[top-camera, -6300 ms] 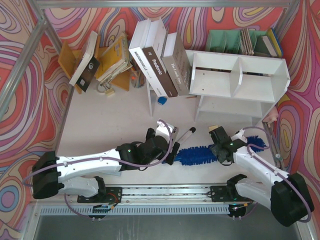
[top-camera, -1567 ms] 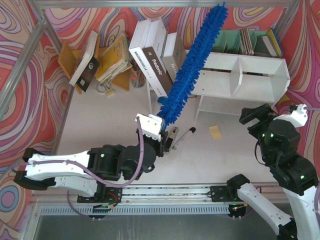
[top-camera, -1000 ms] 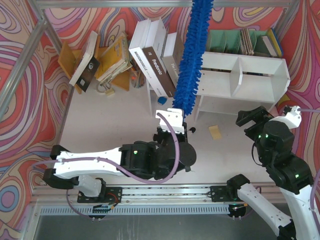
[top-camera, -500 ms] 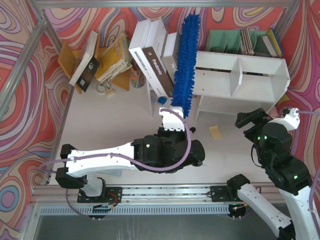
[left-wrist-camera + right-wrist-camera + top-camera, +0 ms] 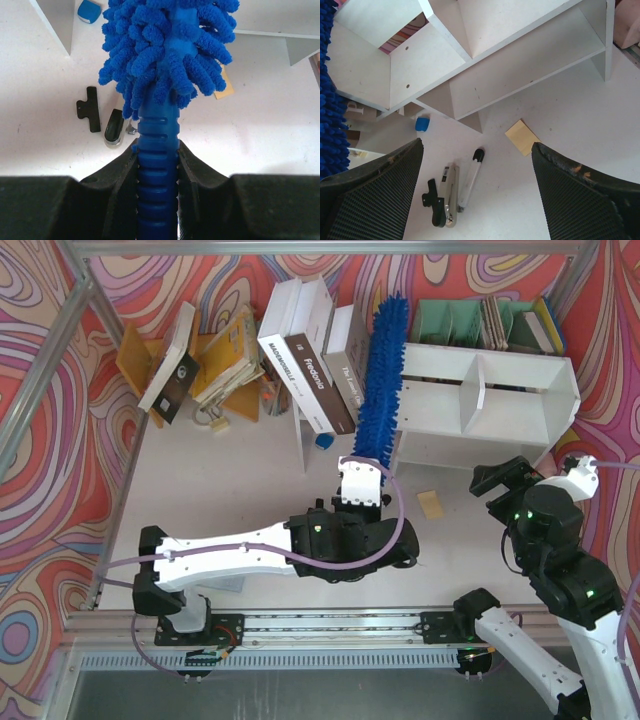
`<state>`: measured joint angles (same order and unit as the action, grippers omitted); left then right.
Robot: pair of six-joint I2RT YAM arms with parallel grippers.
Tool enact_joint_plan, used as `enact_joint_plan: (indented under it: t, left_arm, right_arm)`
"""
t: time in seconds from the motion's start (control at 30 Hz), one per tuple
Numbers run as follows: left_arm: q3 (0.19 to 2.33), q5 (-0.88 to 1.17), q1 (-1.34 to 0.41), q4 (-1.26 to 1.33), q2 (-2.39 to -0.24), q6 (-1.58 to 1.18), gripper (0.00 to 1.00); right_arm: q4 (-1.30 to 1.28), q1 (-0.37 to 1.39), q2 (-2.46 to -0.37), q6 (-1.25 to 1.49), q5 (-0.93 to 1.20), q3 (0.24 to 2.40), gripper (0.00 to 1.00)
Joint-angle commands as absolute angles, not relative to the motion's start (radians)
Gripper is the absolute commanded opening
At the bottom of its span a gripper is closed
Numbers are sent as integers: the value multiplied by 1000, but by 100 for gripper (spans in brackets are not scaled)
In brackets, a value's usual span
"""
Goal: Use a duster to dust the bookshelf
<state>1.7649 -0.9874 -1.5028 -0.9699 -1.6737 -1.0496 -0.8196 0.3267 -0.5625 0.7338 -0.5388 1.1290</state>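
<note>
My left gripper (image 5: 158,165) clamps the duster (image 5: 381,380) by its handle, right gripper (image 5: 476,150) wide and empty; a sideways sweep could topple the leaning books (image 5: 310,380) at upper centre, beside the bookshelf (image 5: 520,365)

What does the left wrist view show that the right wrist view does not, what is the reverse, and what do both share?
Left wrist only: the left gripper shut on the ribbed handle of the duster. Right wrist only: the cubbies and divider of the bookshelf, and the open right gripper. Both: the duster's blue fluff, the yellow pad, the black clip and the small blue object.
</note>
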Motion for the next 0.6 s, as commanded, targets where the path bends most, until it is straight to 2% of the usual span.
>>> enact_joint_plan:
  t: [0.0,0.3,0.57]
  left_arm:
    - [1757,-1054,-1495,-952,-1594,-998,0]
    - [1697,-1127,-1494,-826,-1475,-859,0]
    - [1626,-1058,-1494,-787,-1482,-869,0]
  right_arm:
    - [-784,322,-566,736,-548,1120,79]
    - [-782,321,-558,742,-548,1099,80]
    - [-789,321,-546,744,-548,1081,79]
